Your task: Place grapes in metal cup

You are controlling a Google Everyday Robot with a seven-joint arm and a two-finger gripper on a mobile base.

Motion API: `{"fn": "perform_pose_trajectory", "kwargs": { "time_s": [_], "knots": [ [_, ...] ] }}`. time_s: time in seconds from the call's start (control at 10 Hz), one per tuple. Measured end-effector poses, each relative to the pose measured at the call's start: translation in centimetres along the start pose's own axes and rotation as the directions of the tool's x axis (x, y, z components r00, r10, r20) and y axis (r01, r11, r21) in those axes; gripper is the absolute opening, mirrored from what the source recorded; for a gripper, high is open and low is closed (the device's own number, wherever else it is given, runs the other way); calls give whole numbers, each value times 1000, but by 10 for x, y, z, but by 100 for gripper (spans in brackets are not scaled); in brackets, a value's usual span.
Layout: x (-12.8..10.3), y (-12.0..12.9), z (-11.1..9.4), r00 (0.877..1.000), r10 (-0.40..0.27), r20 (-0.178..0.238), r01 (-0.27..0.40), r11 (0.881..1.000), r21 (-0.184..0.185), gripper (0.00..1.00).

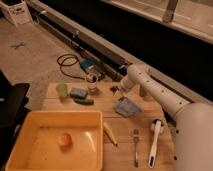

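Gripper (120, 89): at end of white arm, low over back-mid part of table (102, 109), pointing mostly down, tilted a little.
Grip state: open; tip merges w/ a dark clump.
Grapes (115, 91): small dark bunch near gripper tip, at tabletop level; whether held or touched, can't tell.
Metal cup (143, 91): upright near table's back edge, right of gripper, partly behind the arm; apart from grapes.
Glass jar (91, 83): upright, left of grapes, near back edge.
Green cup (62, 89): back-left corner area.
Sponge (78, 92): blue, btwn green cup & jar.
Cucumber (84, 101): lying flat just in front of sponge.
Cloth (126, 107): blue-grey, crumpled, in front of gripper & to its right.
Tub (30, 117): big yellow, front-left; one small orange-pink item inside.
Banana (109, 133): beside tub's right wall.
Fork (135, 147): front, right of banana.
Brush (154, 142): white, right of fork.
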Motion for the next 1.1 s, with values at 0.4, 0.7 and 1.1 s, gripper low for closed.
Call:
{"fn": "perform_pose_trajectory", "kwargs": {
  "time_s": [0.4,0.7,1.1],
  "knots": [
    [4,-1,18,1000,10,21,-9,999,-31,72],
    [10,6,31,1000,-4,11,5,998,-59,45],
    [8,9,32,1000,-21,13,21,998,-63,4]
  ]
}}
